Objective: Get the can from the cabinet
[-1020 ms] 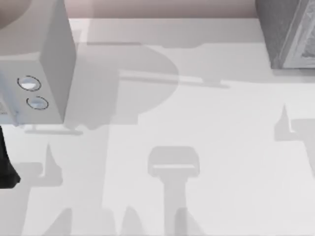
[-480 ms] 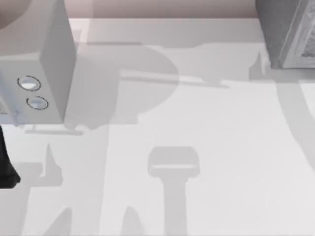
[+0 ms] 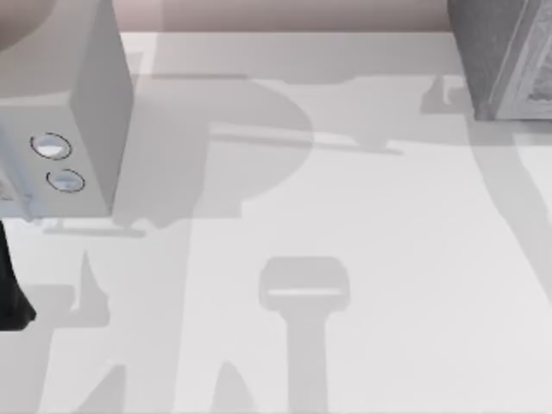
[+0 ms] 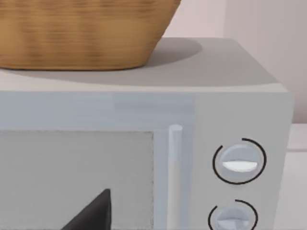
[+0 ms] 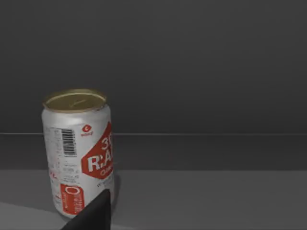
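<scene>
Can [image 5: 79, 153] upright on the dark cabinet shelf [image 5: 206, 201], lower left of my right wrist view; one fingertip [image 5: 93, 213] just before it, jaw state cannot tell; risk: off-centre approach tips it; left arm parked facing microwave [image 4: 144, 158].

A: Item, table [image 3: 362, 259]?
B: Broad bare surface from centre to near edge, open to passage.

A: Item, left side?
B: Microwave [image 3: 60, 129] stands at the far left corner, blocking that quarter. In the left wrist view its door [image 4: 76, 177], handle [image 4: 175, 158] and two dials [image 4: 239, 162] face the camera; a wicker basket [image 4: 81, 33] sits on its top.

A: Item, right side?
B: Cabinet [image 3: 504, 56] occupies the far right corner.

A: Item, cabinet interior?
B: Dark. One upright can [image 5: 79, 151] on the shelf; bare shelf floor beside it, back wall behind.
</scene>
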`<action>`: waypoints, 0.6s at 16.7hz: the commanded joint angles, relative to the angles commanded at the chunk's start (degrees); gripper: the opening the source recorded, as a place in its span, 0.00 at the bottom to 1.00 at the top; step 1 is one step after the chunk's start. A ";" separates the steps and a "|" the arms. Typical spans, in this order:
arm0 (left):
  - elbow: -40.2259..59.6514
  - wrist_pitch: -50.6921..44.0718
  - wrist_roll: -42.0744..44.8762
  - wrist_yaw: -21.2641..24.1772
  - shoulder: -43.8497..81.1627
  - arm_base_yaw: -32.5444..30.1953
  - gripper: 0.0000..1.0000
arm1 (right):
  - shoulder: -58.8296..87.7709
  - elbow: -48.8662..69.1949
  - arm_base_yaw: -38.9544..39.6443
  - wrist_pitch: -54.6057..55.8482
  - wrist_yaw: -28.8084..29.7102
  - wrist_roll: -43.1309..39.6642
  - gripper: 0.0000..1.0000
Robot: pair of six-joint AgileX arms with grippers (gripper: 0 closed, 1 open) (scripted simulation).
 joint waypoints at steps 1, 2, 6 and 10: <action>0.00 0.00 0.00 0.00 0.00 0.00 1.00 | 0.00 0.00 0.00 0.00 0.00 0.00 1.00; 0.00 0.00 0.00 0.00 0.00 0.00 1.00 | 0.00 0.00 0.00 0.00 0.00 0.00 1.00; 0.00 0.00 0.00 0.00 0.00 0.00 1.00 | 1.61 -0.07 2.03 1.79 2.32 0.16 1.00; 0.00 0.00 0.00 0.00 0.00 0.00 1.00 | 6.55 -0.36 9.47 7.29 10.25 0.03 1.00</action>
